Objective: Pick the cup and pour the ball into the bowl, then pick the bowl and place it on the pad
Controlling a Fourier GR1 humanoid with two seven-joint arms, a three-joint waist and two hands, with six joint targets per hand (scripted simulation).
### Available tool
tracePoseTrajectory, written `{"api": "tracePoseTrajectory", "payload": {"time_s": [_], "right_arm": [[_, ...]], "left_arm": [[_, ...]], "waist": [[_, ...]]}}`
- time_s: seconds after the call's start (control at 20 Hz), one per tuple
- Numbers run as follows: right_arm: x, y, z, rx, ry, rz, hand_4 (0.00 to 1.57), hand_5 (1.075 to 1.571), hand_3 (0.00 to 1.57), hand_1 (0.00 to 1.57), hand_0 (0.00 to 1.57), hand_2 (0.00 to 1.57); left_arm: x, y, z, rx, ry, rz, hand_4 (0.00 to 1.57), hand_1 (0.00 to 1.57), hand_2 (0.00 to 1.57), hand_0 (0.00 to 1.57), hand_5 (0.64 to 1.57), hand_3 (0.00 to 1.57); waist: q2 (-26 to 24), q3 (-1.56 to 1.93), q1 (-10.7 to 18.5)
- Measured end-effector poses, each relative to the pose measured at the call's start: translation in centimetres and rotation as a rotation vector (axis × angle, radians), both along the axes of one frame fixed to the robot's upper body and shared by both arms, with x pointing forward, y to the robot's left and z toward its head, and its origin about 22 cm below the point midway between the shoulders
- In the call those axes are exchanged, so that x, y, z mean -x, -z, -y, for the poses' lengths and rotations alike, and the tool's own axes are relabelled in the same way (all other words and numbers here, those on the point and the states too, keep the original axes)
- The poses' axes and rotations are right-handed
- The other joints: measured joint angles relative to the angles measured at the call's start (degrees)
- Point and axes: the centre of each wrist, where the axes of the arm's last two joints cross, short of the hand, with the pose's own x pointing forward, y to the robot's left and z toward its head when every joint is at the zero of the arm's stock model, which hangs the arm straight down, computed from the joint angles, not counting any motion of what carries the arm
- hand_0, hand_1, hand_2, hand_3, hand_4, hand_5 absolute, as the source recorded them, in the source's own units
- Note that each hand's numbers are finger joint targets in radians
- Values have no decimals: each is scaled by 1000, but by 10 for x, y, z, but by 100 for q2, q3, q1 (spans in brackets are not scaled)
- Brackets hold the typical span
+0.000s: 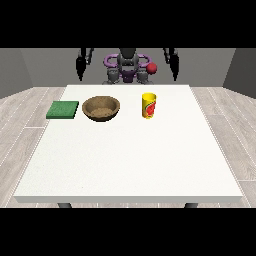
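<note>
A yellow cup [148, 106] with a red label stands upright on the white table [130, 155], right of the middle at the far side. A red ball shows behind the table; the cup's inside is hidden from here. A brown bowl [86, 106] sits to the cup's left, and a green pad [63, 109] lies flat further left near the table's edge. The hand at the view's left [80, 68] and the hand at the view's right [175, 69] both hang behind the table's far edge, well away from all three things and holding nothing.
The robot's torso [128, 67] stands behind the far edge, with a red ball [151, 68] by its shoulder. Wooden floor surrounds the table. The table's near half is bare white surface.
</note>
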Motion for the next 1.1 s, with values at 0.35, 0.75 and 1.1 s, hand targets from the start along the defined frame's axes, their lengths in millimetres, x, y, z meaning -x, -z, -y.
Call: {"api": "tracePoseTrajectory", "payload": {"time_s": [0.35,0.75,1.1], "right_arm": [[4,-14,13,-15,-3,19,66,1563,0,0,0,0],[21,29,59,-144,-9,100,0,1558,0,0,0,0],[-3,35,66,-167,-41,210,0,1559,0,0,0,0]], "left_arm": [[1,-18,3,10,-3,45,0,0,0,0,1463,0],[13,5,60,109,-24,233,0,0,0,0,1467,0],[-25,0,65,88,-30,349,0,0,0,0,1453,0]], "waist": [[-1053,-132,-17],[-299,-187,-49],[354,-196,-94]]}}
